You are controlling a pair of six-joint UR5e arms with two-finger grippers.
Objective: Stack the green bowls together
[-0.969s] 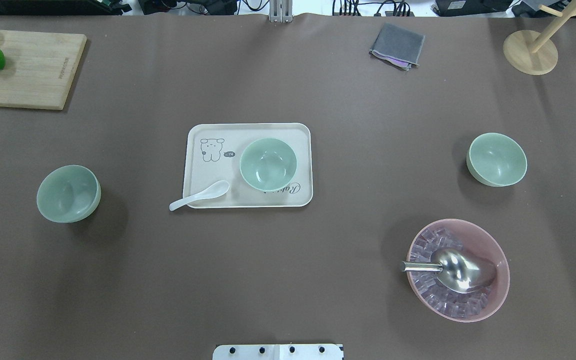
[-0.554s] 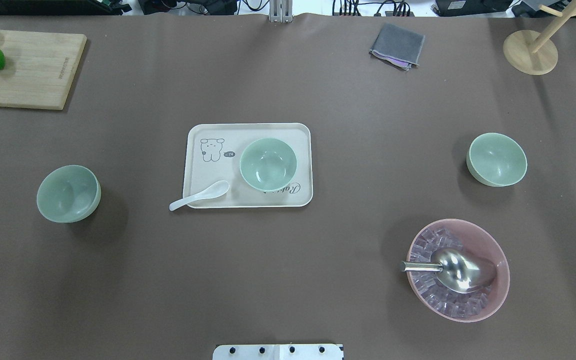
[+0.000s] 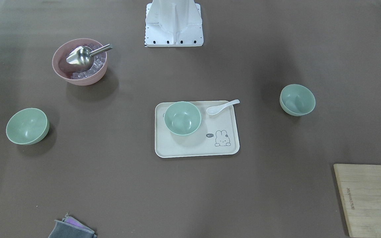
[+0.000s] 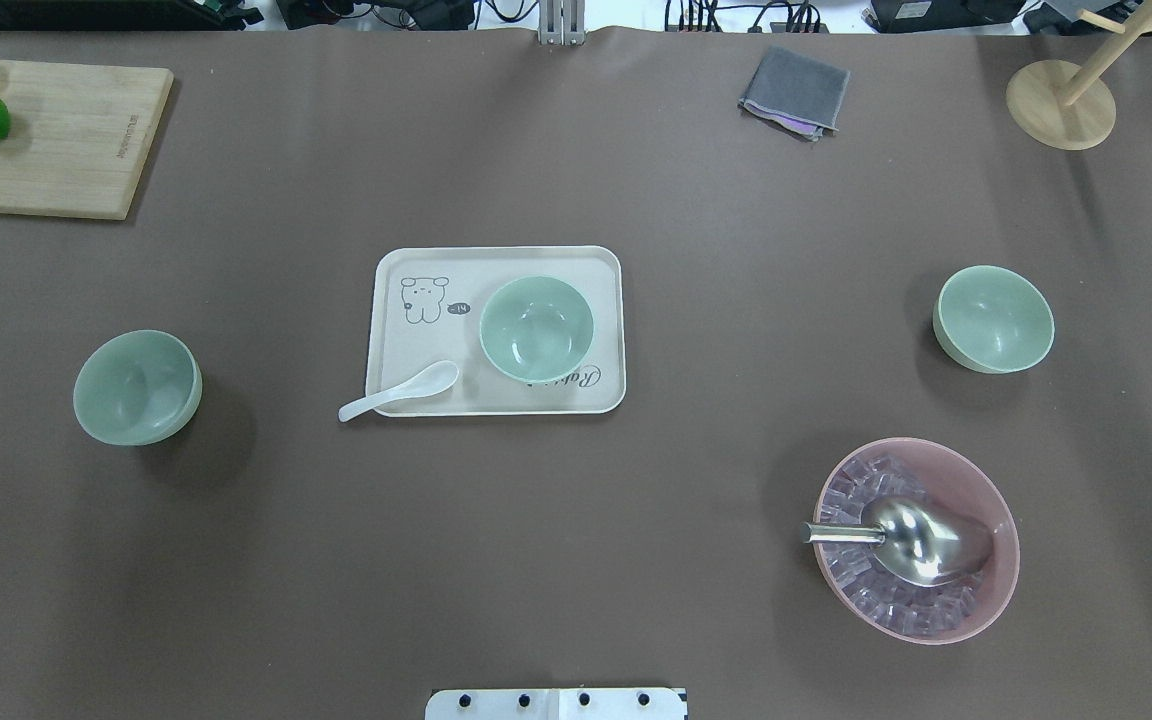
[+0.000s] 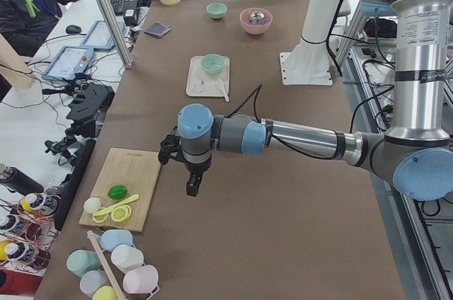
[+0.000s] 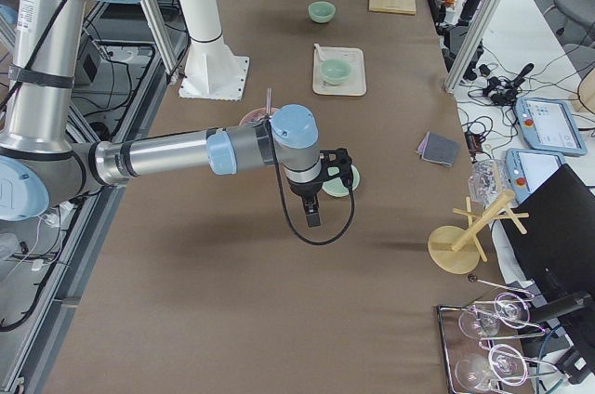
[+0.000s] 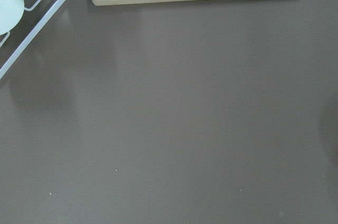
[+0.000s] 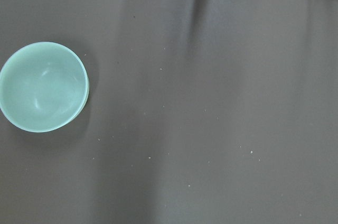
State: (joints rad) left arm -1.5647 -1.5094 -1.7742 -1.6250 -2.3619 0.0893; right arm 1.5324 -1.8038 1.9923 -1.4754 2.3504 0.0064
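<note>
- The left pale mint-green round plastic bowl (image 4: 136, 387) stands upright toward the worktop's left edge. The middle pale mint-green round plastic bowl (image 4: 536, 329) sits on a cream rectangular tray (image 4: 456, 400) at mid-worktop. The right pale mint-green round plastic bowl (image 4: 993, 319) stands toward the right edge. All three are empty and well apart.
- They look light, stiff and thin-walled, with a smooth matte skin. They are probably easy to lift, yet apt to skid or tip if nudged sideways.
- They have no handles, and the curved outer wall offers little purchase. The rim seems the best hold, with one finger inside and one outside.
- Being identical, they should nest snugly if each is lowered level and centred.
- The left gripper (image 5: 192, 183) hangs over bare worktop near the left end. The right gripper (image 6: 311, 217) hangs near the right end, off to one side of the bowl there. I cannot tell whether the fingers of either are apart or together.
- The larger pink round plastic bowl (image 4: 936, 450), toward the robot-side edge on the right, is no part of the stack.
</note>
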